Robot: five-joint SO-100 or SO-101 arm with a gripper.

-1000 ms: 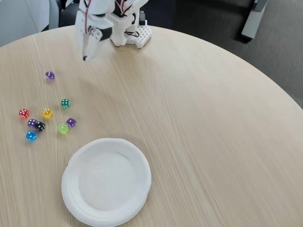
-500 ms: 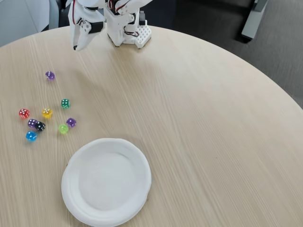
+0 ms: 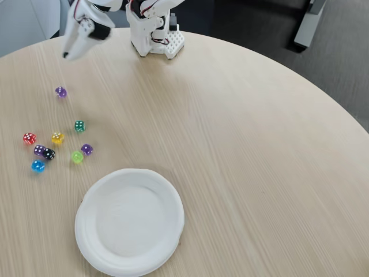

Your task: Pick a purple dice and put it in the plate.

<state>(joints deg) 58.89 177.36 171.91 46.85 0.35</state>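
Fixed view, handling: the purple dice (image 3: 60, 92) is judged very light, rigid and smooth-faced, so it may slip or skitter if pinched off-centre. Recommended hold: two opposite flat faces, jaws square to the cube and low against the table (image 3: 248, 144). Its isolation leaves room for the fingers on either side.

Fixed view, appearance and position: the cube is translucent violet with white pips. It lies alone on the table, at the left of the view, apart from a cluster nearer the plate (image 3: 130, 221) that contains a second purple die (image 3: 86, 149), plus red, yellow, green, lime, blue, black and lilac dice. The plate is round, plain white, shallow-rimmed and holds nothing.

Fixed view, tool: the gripper (image 3: 66, 55) hangs above the table just beyond the lone cube, carrying nothing. Whether its jaws are parted cannot be told.
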